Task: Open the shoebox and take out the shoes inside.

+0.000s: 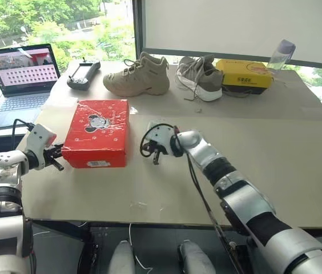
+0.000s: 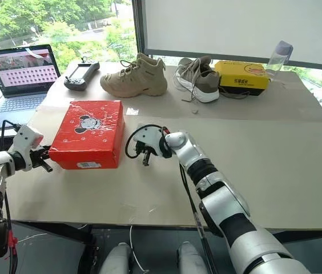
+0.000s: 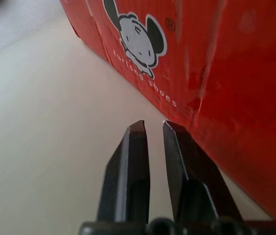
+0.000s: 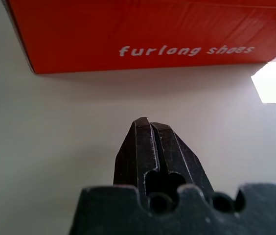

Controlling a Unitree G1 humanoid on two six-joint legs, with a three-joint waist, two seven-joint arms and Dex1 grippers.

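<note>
Left gripper (image 1: 57, 158) sits at the lower left of my head view, fingers nearly closed on nothing, tips just beside the shoebox (image 1: 98, 132). Its lid is down, so I can't see inside. Box lies left of centre on the table (image 1: 275, 165). Right gripper (image 1: 156, 155), just right of the box, is closed and empty, its arm reaching in from the lower right.

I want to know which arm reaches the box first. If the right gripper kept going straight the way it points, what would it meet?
Most likely the shoebox: the right gripper, fingers shut, aims at its red side wall across a gap of bare table.
</note>
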